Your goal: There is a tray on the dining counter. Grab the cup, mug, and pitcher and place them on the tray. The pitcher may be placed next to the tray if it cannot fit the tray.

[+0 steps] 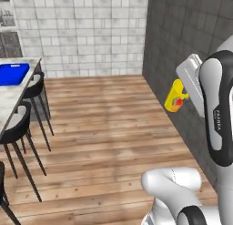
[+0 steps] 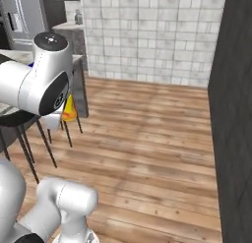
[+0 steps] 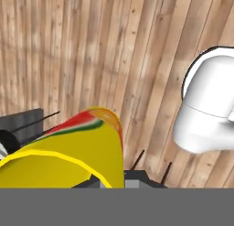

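The dining counter [image 1: 11,94] stands well off to the left of the jaws, black stools [image 1: 20,121] along its edge and the blue tray [image 1: 12,74] lying flat on its top. The gripper [image 1: 184,97] is clamped on the yellow mug [image 1: 175,96], holding it tilted, high above the wooden floor [image 1: 104,128].

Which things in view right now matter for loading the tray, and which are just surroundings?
Job:
- mug, tilted, gripped by the shut gripper
- tray, bright blue
- dining counter, bearing the tray

Surroundings:
- black stools beside the counter
- wooden floor
- tiled wall
- dark wall
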